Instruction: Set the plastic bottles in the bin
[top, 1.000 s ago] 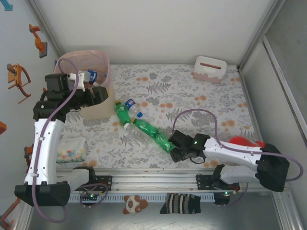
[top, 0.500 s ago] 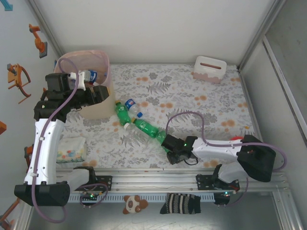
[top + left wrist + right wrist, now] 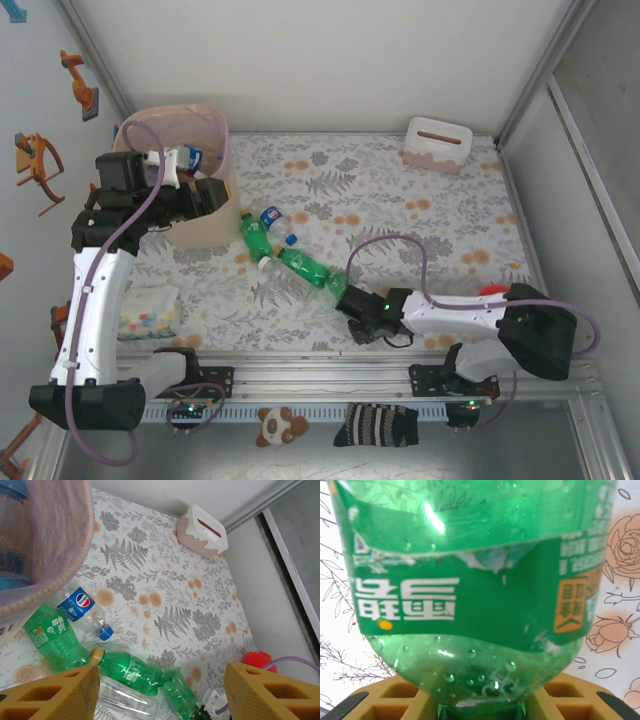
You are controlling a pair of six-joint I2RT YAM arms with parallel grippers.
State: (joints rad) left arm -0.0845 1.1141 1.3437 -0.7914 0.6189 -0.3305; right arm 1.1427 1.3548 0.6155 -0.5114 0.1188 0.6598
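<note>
Green bottle (image 3: 310, 272) flat on table (image 3: 420, 230), long axis running straight out ahead of right gripper (image 3: 350, 303), base end farthest off, near end nipped between narrowed fingers (image 3: 570, 700). Beyond the base, ahead and leftward, well apart: bin (image 3: 222, 130). Just beside its rim, left gripper (image 3: 205, 195), spread wide, holding nothing. Likely next: lift, then carry along that axis.

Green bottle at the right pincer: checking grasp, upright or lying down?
Lying down: the green bottle rests lengthwise on the floral table.

Robot test cell — white panels (image 3: 330, 60), aluminium rail (image 3: 300, 372).
</note>
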